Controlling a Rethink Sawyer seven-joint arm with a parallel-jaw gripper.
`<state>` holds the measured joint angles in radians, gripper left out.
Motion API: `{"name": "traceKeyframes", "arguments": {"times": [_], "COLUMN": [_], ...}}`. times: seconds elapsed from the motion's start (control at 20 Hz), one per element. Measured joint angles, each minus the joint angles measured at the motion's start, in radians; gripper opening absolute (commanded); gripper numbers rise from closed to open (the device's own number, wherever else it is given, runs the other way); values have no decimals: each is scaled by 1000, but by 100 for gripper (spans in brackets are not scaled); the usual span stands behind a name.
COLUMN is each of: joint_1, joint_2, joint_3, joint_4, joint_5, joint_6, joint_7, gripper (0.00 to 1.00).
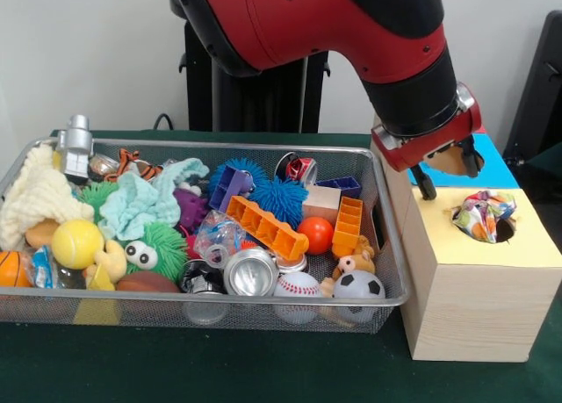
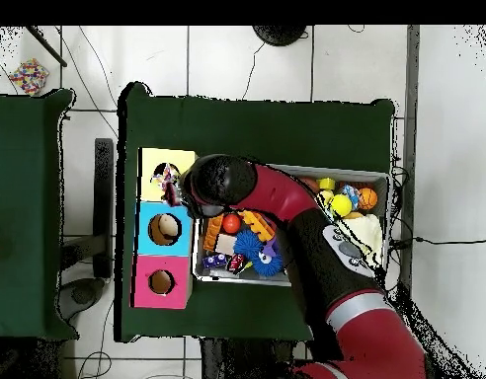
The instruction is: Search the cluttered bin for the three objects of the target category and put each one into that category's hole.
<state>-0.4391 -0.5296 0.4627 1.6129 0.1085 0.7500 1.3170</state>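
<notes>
The red arm (image 1: 334, 34) sweeps over the wire-mesh bin (image 1: 391, 271), crammed with toys, to the wooden box with the yellow top (image 1: 527, 245). The gripper (image 1: 435, 170) hangs just behind the hole (image 1: 502, 230); both dark fingers show, spread wide, with nothing between them. A dotted paper wad (image 1: 481, 214) sits perched in the hole, not dropped through. Looks light, soft, crushable: pinch a raised fold, or just press it down
</notes>
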Motion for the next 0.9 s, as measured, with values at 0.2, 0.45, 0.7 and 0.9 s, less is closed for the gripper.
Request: {"name": "traceKeyframes", "arguments": {"times": [0.2,0.45,0.7,0.9], "joint_1": [6,28,37,44], "joint_2": [-6,-24,-29,-31], "joint_3": [-9,-38,-54,-60], "joint_4": [1,1,1,1], "joint_5": [-2,-17,-22,-21], "joint_6": [-25,-48,-67,-68], "joint_7": [0,0,0,0], "gripper": [100,100,100,100]}}
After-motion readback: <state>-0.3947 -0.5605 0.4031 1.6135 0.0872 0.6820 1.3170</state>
